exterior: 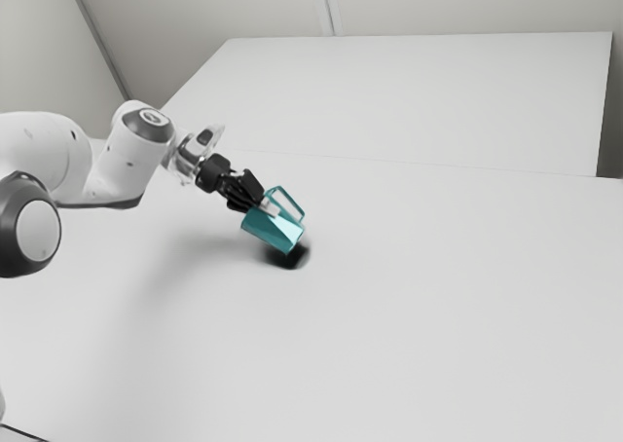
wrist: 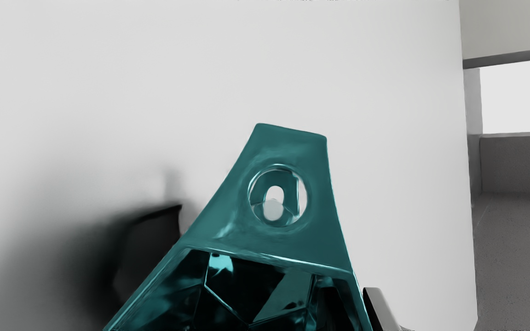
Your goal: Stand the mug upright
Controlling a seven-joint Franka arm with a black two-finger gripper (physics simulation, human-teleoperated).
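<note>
Mug [exterior: 273,230], teal and glossy, sits tilted at the end of the black two-finger gripper [exterior: 255,201], over the pale tabletop [exterior: 438,315]. Its open, angular handle [exterior: 280,189] is on the side toward the exterior view's upper right. A dark shadow [exterior: 291,259] falls just by its lower edge; whether the mug touches the tabletop, I cannot tell. Nor can I tell how far open the gripper is, or whether it has hold of the mug.
</note>
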